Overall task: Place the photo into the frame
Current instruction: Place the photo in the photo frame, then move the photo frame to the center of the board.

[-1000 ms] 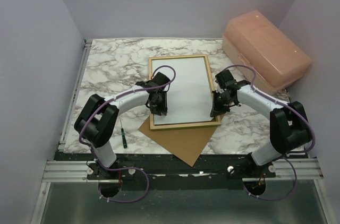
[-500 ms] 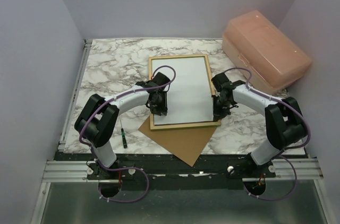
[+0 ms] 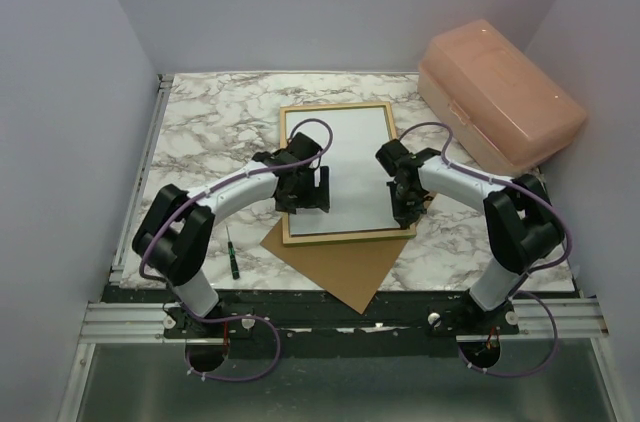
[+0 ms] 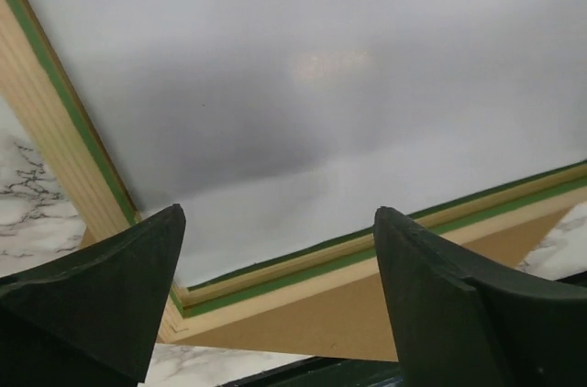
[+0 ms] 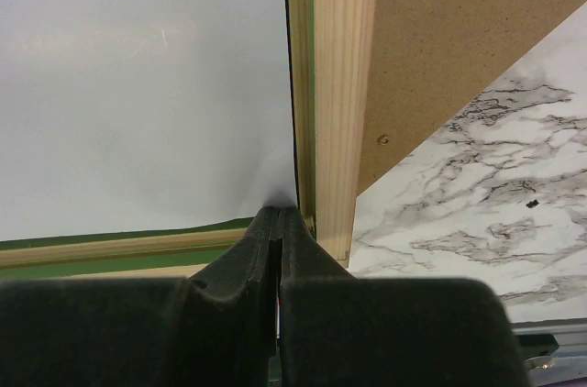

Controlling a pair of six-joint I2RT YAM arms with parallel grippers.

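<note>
- Two arms reach over the marble bench (image 3: 220, 122) in the top view. The frame (image 3: 336, 106) lies at centre with its pale wood back up, and the photo (image 3: 350, 157) sits inside it, white side up.
- The left end effector (image 3: 311, 198) hangs over the photo's 7 o'clock part with its jaws apart. The right end effector (image 3: 408, 204) is at the photo's 5 o'clock corner.
- A brown backing board (image 3: 340, 267) pokes out from under the frame toward 6 o'clock. A pink plastic box (image 3: 500, 92) stands at 2 o'clock and a screwdriver (image 3: 232, 254) lies at 8 o'clock.
- On the left wrist view, the left end effector (image 4: 275, 217) is open and holds nothing. Above it are the photo (image 4: 303, 84), a corner of the frame (image 4: 55, 158) with a green inner edge, and the backing board (image 4: 367, 314) at 5 o'clock.
- On the right wrist view, the right end effector (image 5: 278, 215) is closed. Its tips meet at the photo (image 5: 138, 84) corner, beside the frame (image 5: 344, 84) rail, where the paper peaks slightly. I cannot tell whether paper is pinched.
- The backing board (image 5: 459, 38) lies at 2 o'clock.
</note>
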